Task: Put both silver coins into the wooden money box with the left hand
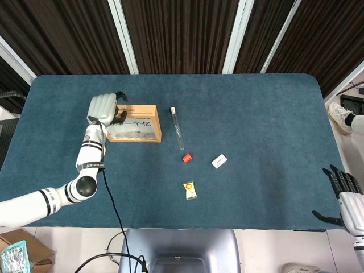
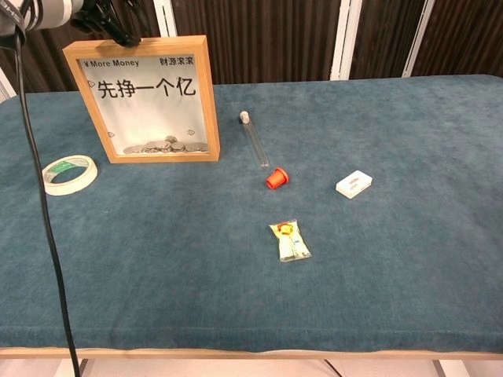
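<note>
At the far left of the table [image 2: 157,298] lies a roll of tape [image 2: 69,173], roughly at nine o'clock from the centre and clear of everything else. Just past it, at about ten o'clock, stands the wooden money box [image 2: 149,98], upright, its window showing a pile of silver coins [image 2: 167,146] heaped at the bottom. The left robot hand [image 1: 104,108] hovers over the box's top left corner, above where the slot would be; its dark fingertips [image 1: 121,94] point toward three o'clock, but whether they pinch a coin or hang loose cannot be told from either view.

No loose silver coin shows anywhere on the cloth, so at least one has probably gone in already, and the last is either in the fingers or dropped; the pile inside gives no count.

Moving right: a glass tube [image 2: 254,139], a red cap [image 2: 276,178], a yellow sachet [image 2: 289,240] at six o'clock, and a small white block [image 2: 354,184]. At the far right edge, four o'clock, the right robot hand [image 1: 344,193] rests spread and idle, holding nothing.
</note>
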